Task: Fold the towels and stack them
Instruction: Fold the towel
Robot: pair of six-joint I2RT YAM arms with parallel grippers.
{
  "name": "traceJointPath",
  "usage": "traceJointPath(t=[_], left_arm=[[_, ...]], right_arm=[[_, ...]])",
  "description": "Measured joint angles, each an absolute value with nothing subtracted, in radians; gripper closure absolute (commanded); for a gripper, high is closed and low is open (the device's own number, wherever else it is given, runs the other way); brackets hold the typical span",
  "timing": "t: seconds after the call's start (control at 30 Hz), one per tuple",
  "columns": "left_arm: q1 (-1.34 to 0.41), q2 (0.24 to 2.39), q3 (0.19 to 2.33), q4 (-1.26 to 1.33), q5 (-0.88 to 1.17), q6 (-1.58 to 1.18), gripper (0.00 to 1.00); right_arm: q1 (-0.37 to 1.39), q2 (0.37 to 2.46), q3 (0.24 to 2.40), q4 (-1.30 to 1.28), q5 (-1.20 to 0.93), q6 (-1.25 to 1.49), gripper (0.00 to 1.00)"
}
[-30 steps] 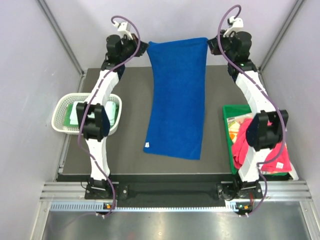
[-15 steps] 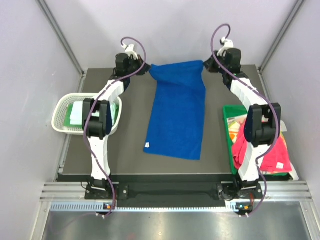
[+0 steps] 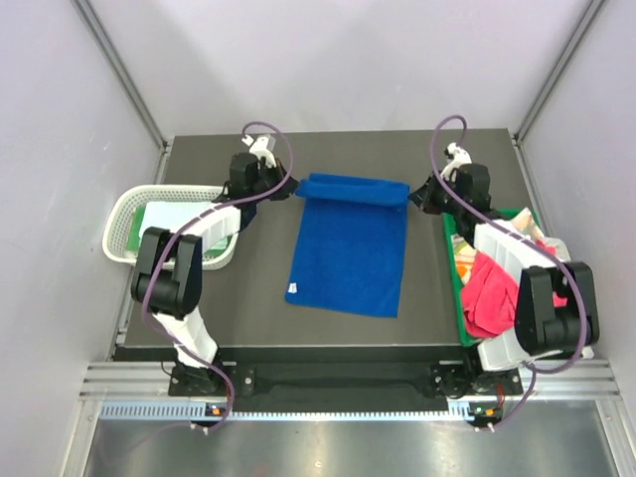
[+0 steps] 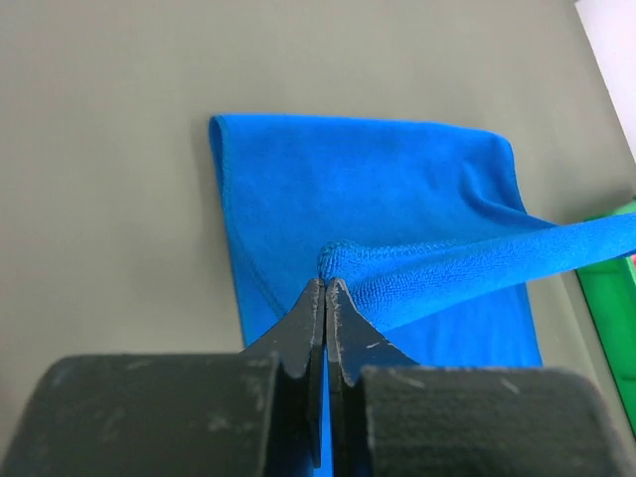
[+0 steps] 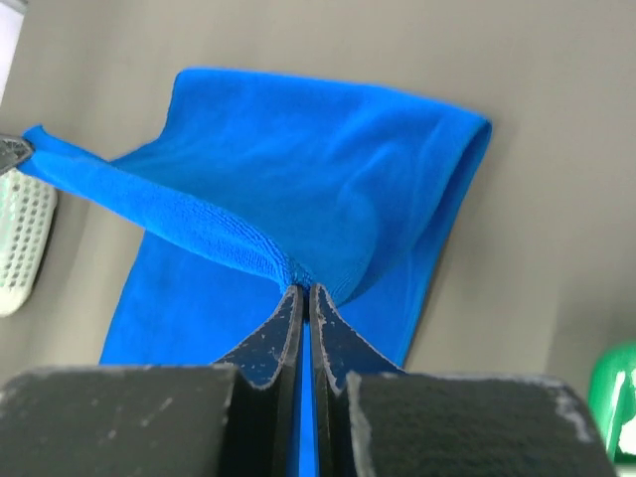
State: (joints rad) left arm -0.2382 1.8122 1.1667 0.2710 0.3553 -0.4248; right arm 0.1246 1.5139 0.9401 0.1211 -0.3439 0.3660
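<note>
— Fingers (image 4: 294, 338) of the left gripper (image 4: 326, 285): how do they stand?

— Pressed together on a far corner of the royal blue towel (image 3: 348, 253), with only the pinched hem between the tips. The right gripper (image 5: 303, 290) is the same, its two fingers (image 5: 266, 343) closed flat on the opposite far corner.

— And where is the towel itself?

— It is spread lengthwise on the middle of the dark table (image 3: 248, 298). The near edge lies flat, with a small white tag (image 3: 291, 289) at its near left corner. The far end is raised off the table and turned back toward the near side. It is stretched taut between the two grippers, so a narrow band hangs over the flat part.

— What lies around it?

— To the right, a green bin (image 3: 453, 298) stands just beside the towel's edge. A pink-red towel (image 3: 489, 293) is heaped inside it, partly hidden by the right arm (image 3: 507, 243). To the left, well apart, a white mesh basket (image 3: 121, 221) holds a pale towel (image 3: 169, 215). The left arm (image 3: 214, 221) crosses over the basket's rim.
</note>
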Motion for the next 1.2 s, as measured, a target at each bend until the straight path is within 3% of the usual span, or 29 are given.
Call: traceJointPath(t=[0.33, 1.2], left_arm=[[-0.285, 1.628, 0.968, 0.267, 0.287, -0.423, 1.00], [-0.390, 1.336, 0.660, 0.217, 0.166, -0.437, 1.00]], right_arm=[[0.173, 1.273, 0.685, 0.139, -0.334, 0.413, 1.00], [0.374, 0.886, 0.459, -0.027, -0.183, 0.455, 1.00]])
